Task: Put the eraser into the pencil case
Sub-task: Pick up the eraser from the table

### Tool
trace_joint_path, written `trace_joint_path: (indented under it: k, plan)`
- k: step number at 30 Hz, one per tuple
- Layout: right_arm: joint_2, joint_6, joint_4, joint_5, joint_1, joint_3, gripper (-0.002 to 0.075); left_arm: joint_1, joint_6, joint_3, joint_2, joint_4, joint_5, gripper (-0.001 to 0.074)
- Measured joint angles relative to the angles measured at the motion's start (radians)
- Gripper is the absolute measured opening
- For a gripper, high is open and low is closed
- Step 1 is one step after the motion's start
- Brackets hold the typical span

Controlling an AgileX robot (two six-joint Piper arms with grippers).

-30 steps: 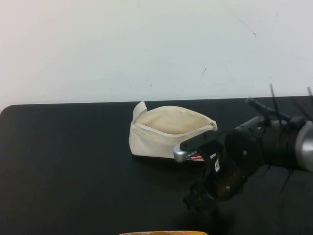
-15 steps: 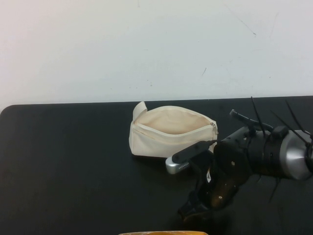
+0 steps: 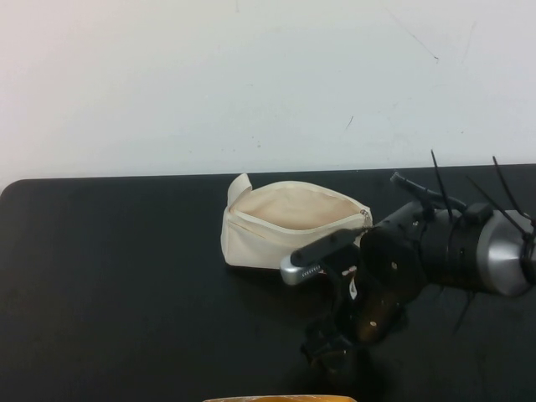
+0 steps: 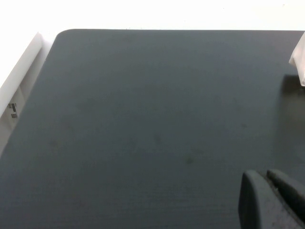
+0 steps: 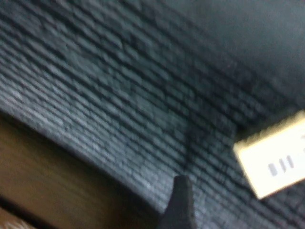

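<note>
The pencil case (image 3: 289, 222) is a cream-white pouch lying on the black table (image 3: 126, 276) with its zip open; one corner of it also shows in the left wrist view (image 4: 299, 59). The eraser (image 5: 274, 160), a pale yellow block with a barcode label, lies flat on the table in the right wrist view; in the high view my right arm hides it. My right gripper (image 3: 328, 356) points down close over the table in front of the pouch. One dark fingertip (image 5: 179, 202) shows beside the eraser, apart from it. My left gripper (image 4: 274, 200) is shut and empty, well above the bare table to the left.
A brown wooden surface (image 5: 43, 191) runs along the table's front edge, close to my right gripper; a sliver of it shows in the high view (image 3: 276, 399). A white wall (image 3: 251, 84) stands behind the table.
My right arm has swung left and toward the table's front edge, and its gripper has come down closer to the table. The pouch has not moved.
</note>
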Motion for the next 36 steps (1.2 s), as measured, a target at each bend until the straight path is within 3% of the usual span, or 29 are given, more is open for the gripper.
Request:
trace_joint_path:
  k: [13, 17, 23, 25, 29, 36]
  plan:
    - [0.049, -0.145, -0.079, -0.056, 0.000, -0.018, 0.0579, 0.000, 0.000, 0.000, 0.000, 0.000, 0.000, -0.0001]
    - [0.058, -0.145, -0.083, -0.077, 0.000, -0.024, 0.0503, 0.000, 0.000, 0.000, 0.000, 0.000, 0.000, -0.0001]
    - [0.059, -0.147, -0.082, -0.084, 0.001, -0.024, 0.0326, 0.000, 0.000, 0.000, 0.000, 0.000, 0.000, -0.0001]
    - [0.059, -0.147, -0.082, -0.077, 0.001, -0.026, 0.0325, 0.000, 0.000, 0.000, 0.000, 0.000, 0.000, -0.0001]
    - [0.062, -0.147, -0.082, -0.002, 0.001, -0.051, 0.0325, 0.000, 0.000, 0.000, 0.000, 0.000, 0.000, -0.0001]
    - [0.070, -0.163, -0.057, 0.290, 0.001, -0.189, 0.0325, 0.000, 0.000, 0.000, 0.000, 0.000, 0.000, -0.0001]
